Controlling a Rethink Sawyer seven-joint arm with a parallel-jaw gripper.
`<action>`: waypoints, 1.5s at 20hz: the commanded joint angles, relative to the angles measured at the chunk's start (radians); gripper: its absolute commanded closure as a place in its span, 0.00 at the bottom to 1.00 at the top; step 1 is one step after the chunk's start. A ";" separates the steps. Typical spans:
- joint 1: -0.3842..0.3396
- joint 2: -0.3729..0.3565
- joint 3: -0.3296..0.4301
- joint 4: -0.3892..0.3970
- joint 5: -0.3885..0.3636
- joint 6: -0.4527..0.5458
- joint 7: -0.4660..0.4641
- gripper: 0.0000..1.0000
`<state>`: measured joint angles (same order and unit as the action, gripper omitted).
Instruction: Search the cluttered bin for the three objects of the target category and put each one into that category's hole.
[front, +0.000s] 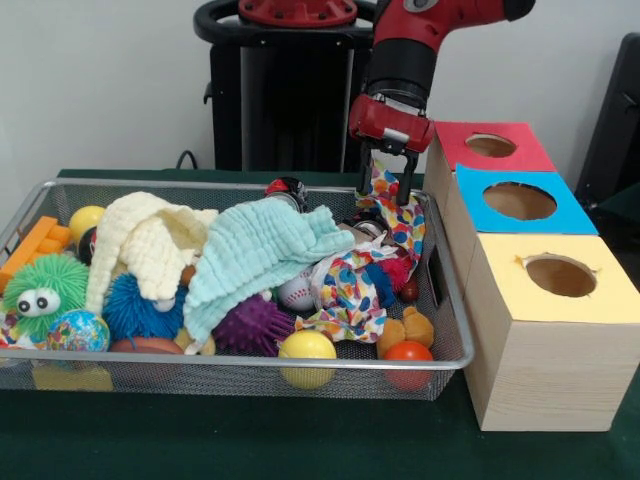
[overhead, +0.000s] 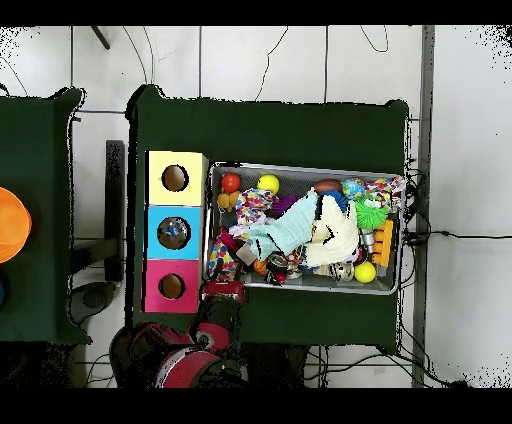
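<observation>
The wire mesh bin (front: 250, 362) sits on the green table, full of toys and cloths; it also shows in the overhead view (overhead: 300, 167). A crushed clear bottle with a blue label shows inside the blue hole. My gripper (front: 385, 186) hangs over the bin's far right corner, next to the boxes, and shows in the overhead view (overhead: 226, 293) too. It is open around a white cloth with coloured spots (front: 395, 215), which is drawn up and trails down into the clutter (overhead: 222, 262).
Three wooden boxes stand right of the bin, with a red hole (front: 490, 145), a blue hole (front: 519, 200) and a yellow hole (front: 560, 275). A mint cloth (front: 260, 250) and a cream cloth (front: 150, 240) cover the middle. Spiky balls, a yellow ball (front: 307, 350) and a red ball (front: 408, 355) lie around.
</observation>
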<state>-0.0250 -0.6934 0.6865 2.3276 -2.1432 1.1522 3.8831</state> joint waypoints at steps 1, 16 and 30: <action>-0.026 -0.018 -0.018 -0.043 0.159 -0.105 0.018 0.00; -0.049 -0.032 0.016 -0.047 0.144 -0.268 -0.012 0.00; 0.032 -0.055 -0.029 -0.045 0.044 -0.062 0.101 0.00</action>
<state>-0.0037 -0.7484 0.6780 2.3308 -2.0345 0.9802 3.8831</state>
